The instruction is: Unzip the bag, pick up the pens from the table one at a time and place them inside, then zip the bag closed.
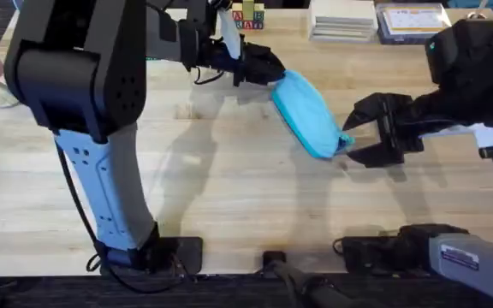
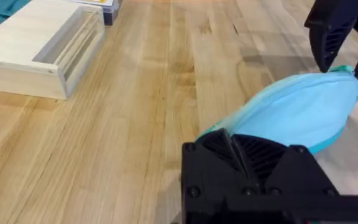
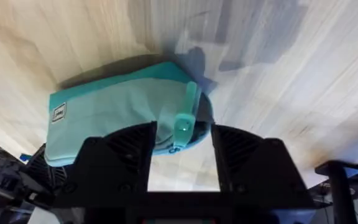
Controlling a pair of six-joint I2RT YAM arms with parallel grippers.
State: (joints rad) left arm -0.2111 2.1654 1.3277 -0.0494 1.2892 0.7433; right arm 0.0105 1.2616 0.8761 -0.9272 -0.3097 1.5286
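While your left gripper (image 1: 264, 67) pinches the bag's (image 1: 308, 114) far end, jaws closed on the fabric, your right gripper (image 1: 365, 130) sits at the near end, jaws spread wide and empty. The bag is held diagonally above the counter (image 1: 229, 188) between them. The pull tab (image 3: 186, 112) lies right between your right jaws, but that arm doesn't have the zipper yet.

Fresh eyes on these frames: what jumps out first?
The light blue soft fabric pouch is held up mid-table between both arms. The left gripper is shut on its far end, while the right gripper sits open at the near end, the teal zipper pull tab between its fingers.
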